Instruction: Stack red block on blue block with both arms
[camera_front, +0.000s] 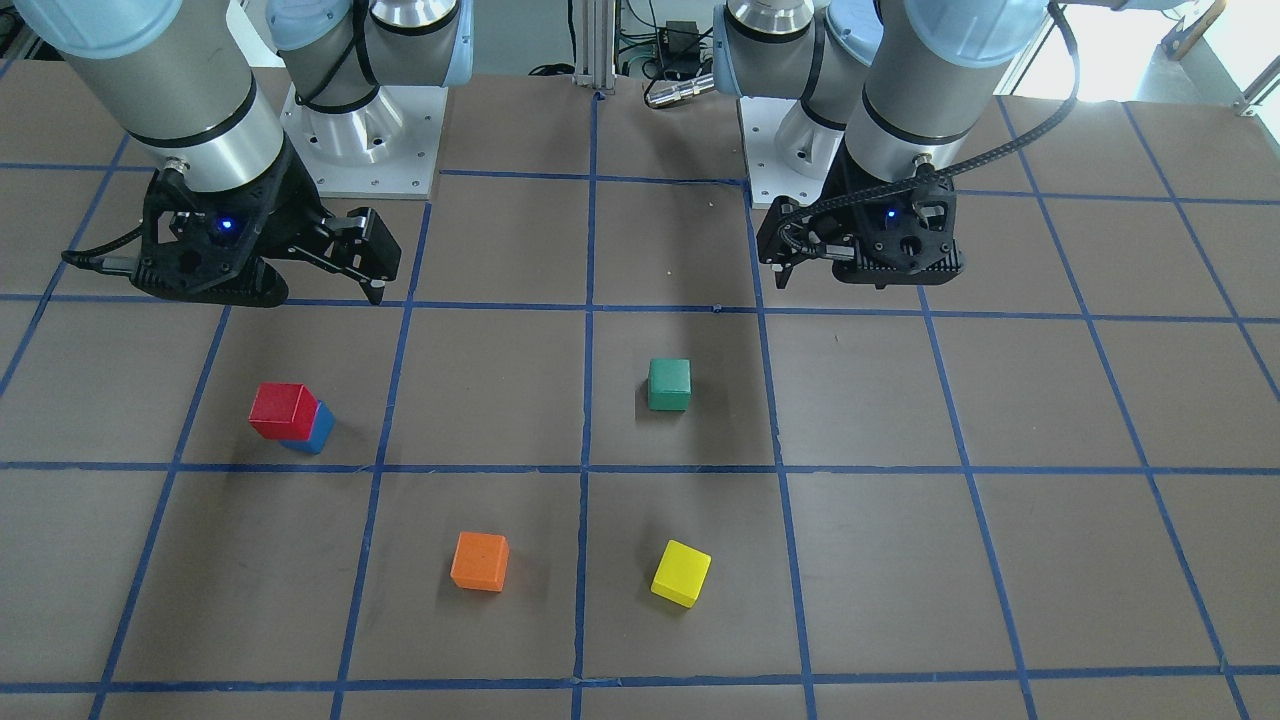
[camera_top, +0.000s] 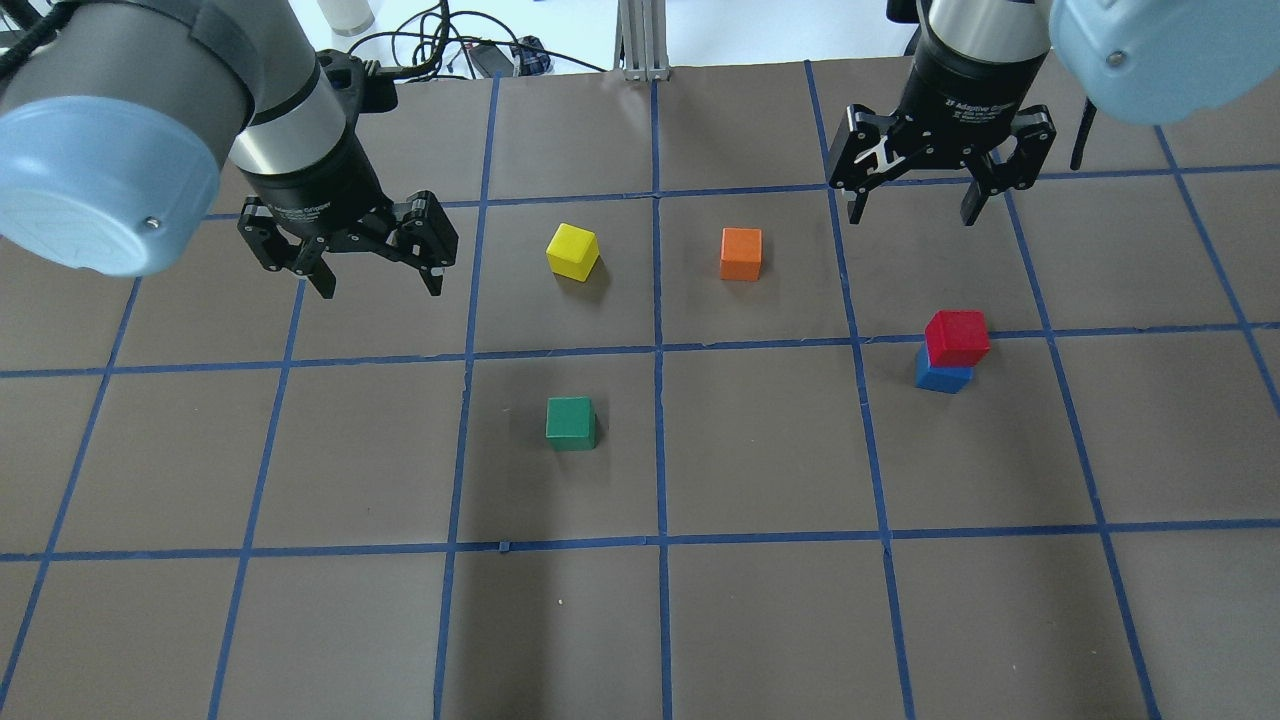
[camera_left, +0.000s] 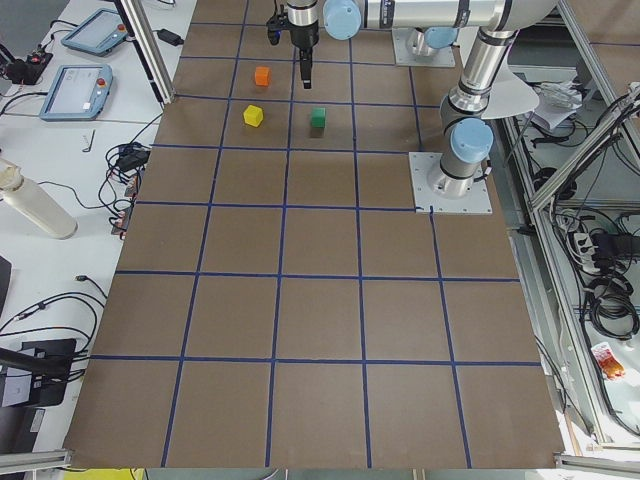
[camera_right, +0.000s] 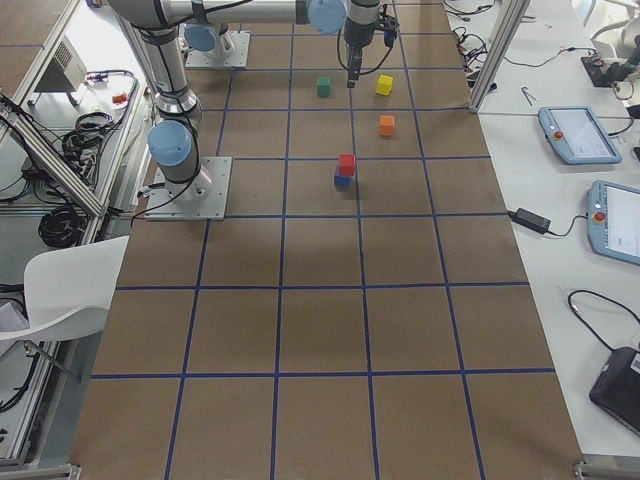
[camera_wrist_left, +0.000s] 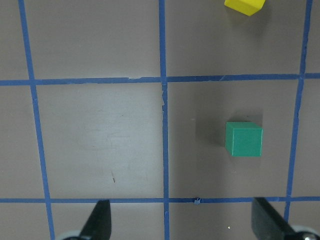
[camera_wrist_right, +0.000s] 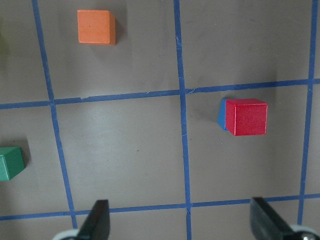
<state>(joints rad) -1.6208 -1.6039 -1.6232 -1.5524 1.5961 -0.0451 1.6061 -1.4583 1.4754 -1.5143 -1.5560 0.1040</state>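
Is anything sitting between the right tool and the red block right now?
Nothing visible. The red block already rests on the blue block, and only bare table lies between that stack and the open right tool. The orange block sits off to one side.

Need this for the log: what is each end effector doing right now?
Left end effector: open, holding nothing.
Right end effector: open, holding nothing.

Blue block (camera_wrist_right: 221, 114) sat mostly hidden under red block (camera_wrist_right: 245, 117); my right wrist view caught only a thin blue strip at its left side. Same view: green block (camera_wrist_right: 10, 163) cut by the left edge. Left wrist view: yellow block (camera_wrist_left: 244, 6) cut by the top edge. Left gripper (camera_wrist_left: 179, 201) and right gripper (camera_wrist_right: 177, 201) ran off the bottom edges.
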